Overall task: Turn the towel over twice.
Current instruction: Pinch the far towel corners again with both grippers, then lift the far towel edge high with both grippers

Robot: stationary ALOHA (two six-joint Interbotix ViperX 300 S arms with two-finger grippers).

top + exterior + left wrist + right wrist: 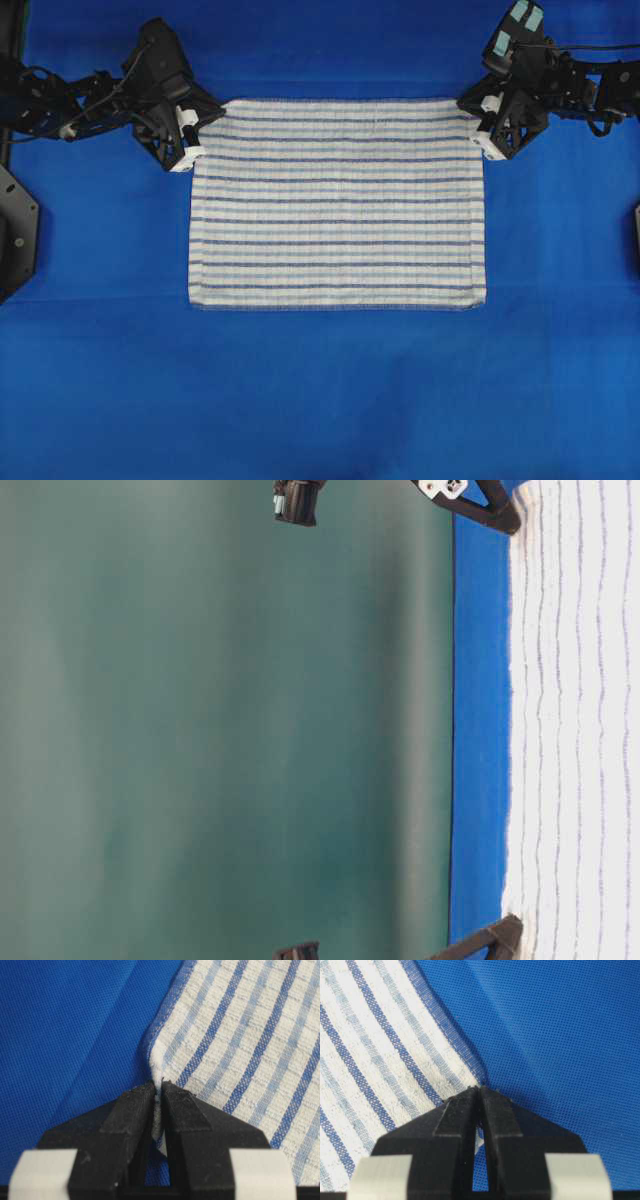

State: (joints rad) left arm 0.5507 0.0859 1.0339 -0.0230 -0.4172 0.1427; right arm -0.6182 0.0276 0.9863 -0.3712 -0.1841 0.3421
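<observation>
Pinching the two far corners of the towel point(338, 200), I hold one corner in each of my two grippers; my left gripper point(190, 140) has its fingers point(135, 1110) clamped on the far left corner, a fold of striped cloth standing between them; my right gripper point(483, 128) has its fingers point(492, 1110) pressed together on the far right corner, with cloth caught at the tips. One towel lies flat on the blue-covered tabletop point(320, 400), its long axis running from one gripper to the other; the whole cloth stretches away from both grips toward the near edge, each arm equally close to its own corner. I judge the first flip means carrying this far hem over the near one.
</observation>
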